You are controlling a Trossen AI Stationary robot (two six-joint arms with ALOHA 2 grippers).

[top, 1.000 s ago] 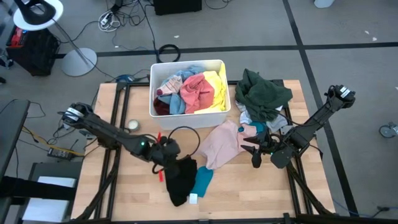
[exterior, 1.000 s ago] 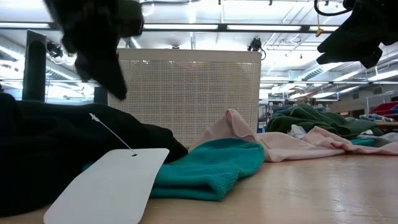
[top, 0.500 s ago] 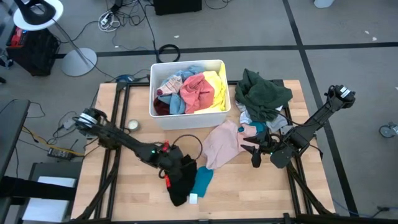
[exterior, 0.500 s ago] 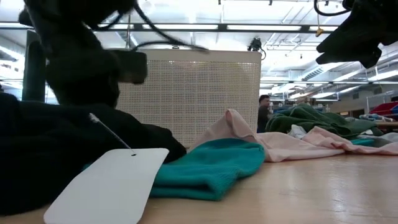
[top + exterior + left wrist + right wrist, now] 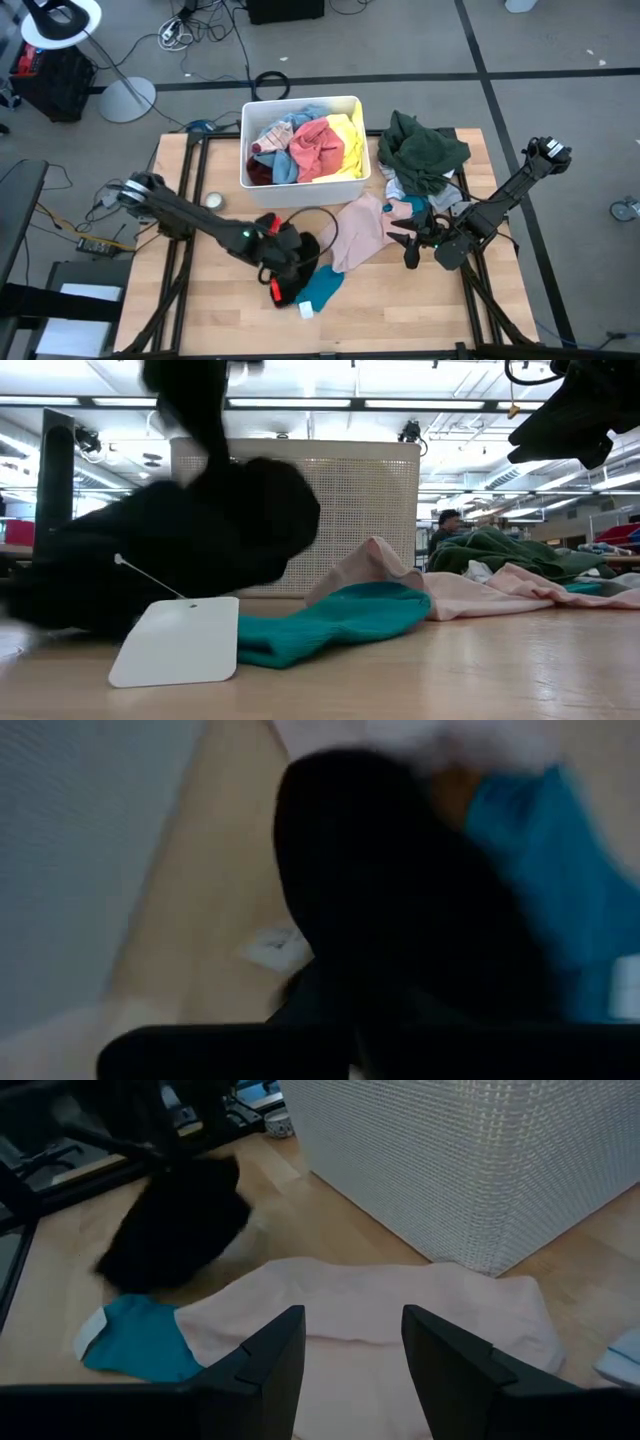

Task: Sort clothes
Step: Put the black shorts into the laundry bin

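Several garments already filled the white bin while the left gripper gripped the black garment; pink, teal and green pieces remained, right gripper spread idle.

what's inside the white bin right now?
The white bin holds piled clothes: a pink garment on top, a yellow one by one wall, light blue and maroon at the other. Anything beneath is covered.
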